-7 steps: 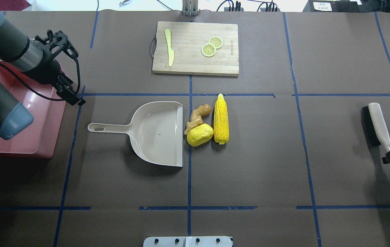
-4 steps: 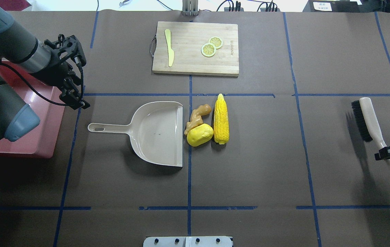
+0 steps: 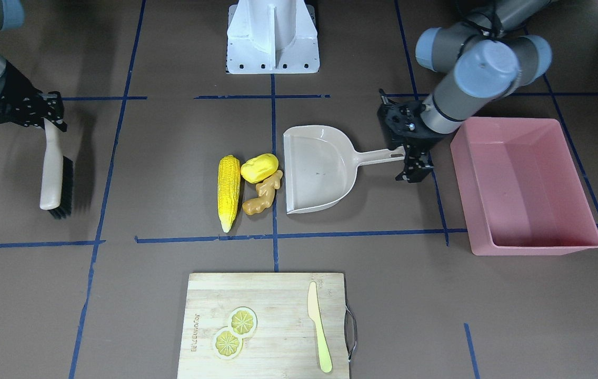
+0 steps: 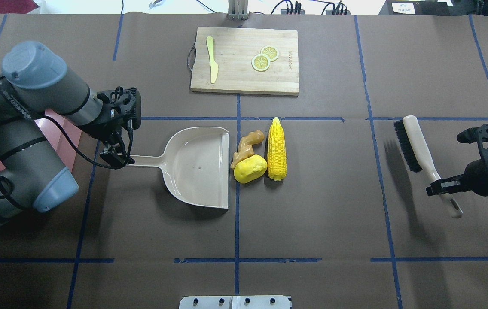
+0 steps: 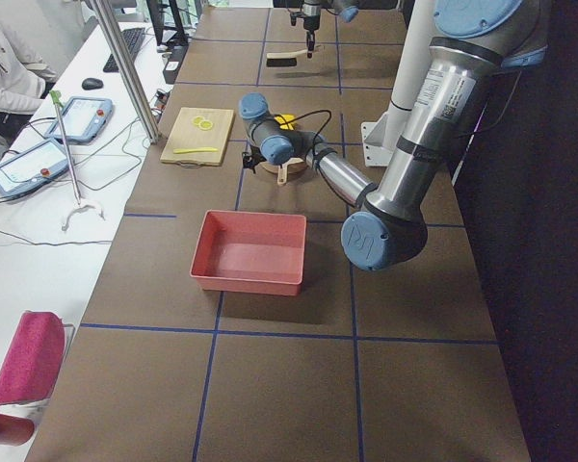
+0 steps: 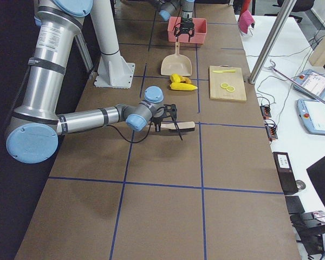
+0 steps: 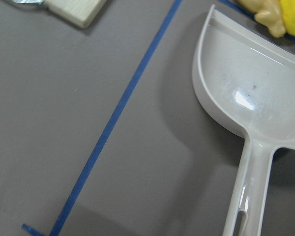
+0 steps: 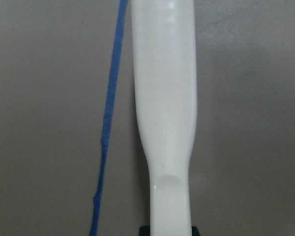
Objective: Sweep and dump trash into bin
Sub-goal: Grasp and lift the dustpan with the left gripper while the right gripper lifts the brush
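Observation:
The corn cob [image 4: 276,149], the rounded yellow lump [image 4: 250,168] and the tan ginger piece [image 4: 248,143] lie together on the table, just off the open edge of the beige dustpan [image 4: 196,165]. My left gripper [image 4: 120,151] is open and hovers over the end of the dustpan's handle [image 3: 383,155]. The pink bin [image 3: 533,246] stands beside the handle's end and is mostly hidden by my left arm in the overhead view. My right gripper [image 4: 443,186] is shut on the handle of a black-bristled brush [image 4: 416,143], held above the table well to the right of the trash.
A wooden cutting board [image 4: 244,81] with a yellow-green knife [image 4: 211,60] and two lemon slices [image 4: 264,59] lies at the far middle. The foot of a white stand [image 3: 272,58] is at the near middle edge. Blue tape lines cross the brown table cover.
My left arm has swung from over the bin to the end of the dustpan handle. My right gripper has carried the brush in from the right edge toward the middle.

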